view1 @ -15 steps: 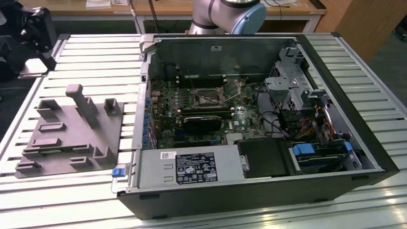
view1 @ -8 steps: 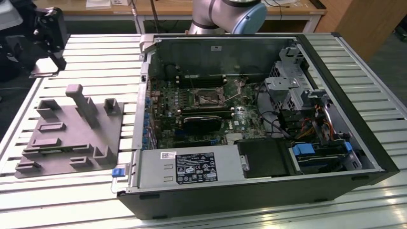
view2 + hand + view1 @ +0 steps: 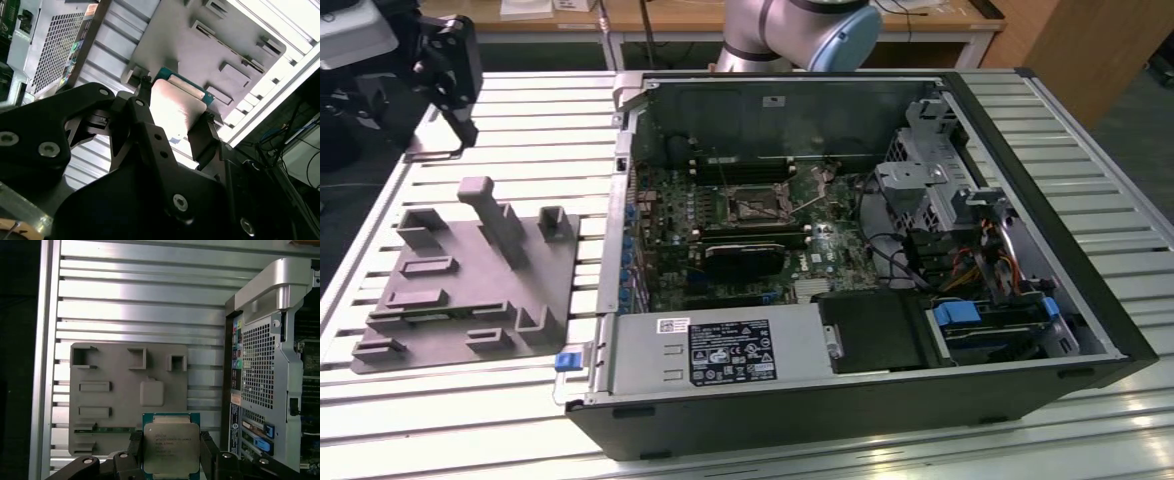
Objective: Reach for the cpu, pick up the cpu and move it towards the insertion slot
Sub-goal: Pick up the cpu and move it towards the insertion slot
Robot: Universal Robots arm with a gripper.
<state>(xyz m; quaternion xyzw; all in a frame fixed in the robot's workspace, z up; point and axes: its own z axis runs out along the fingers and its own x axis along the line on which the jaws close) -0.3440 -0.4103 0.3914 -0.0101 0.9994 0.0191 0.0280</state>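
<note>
The cpu, a small square chip with a silvery top and green edge, sits between my gripper's two black fingers, which are shut on its sides. The second wrist view shows the same grip on the cpu, held in the air above the grey plastic fixture. In the exterior view the gripper hangs at the far left, over the table beyond the fixture. The insertion slot, a square socket with a metal frame and thin lever, lies on the motherboard inside the open computer case.
The case stands on a slatted metal table, to the exterior view's right of the fixture. Its raised walls, drive cage, cables and power supply surround the motherboard. The fixture carries an upright post and several raised blocks.
</note>
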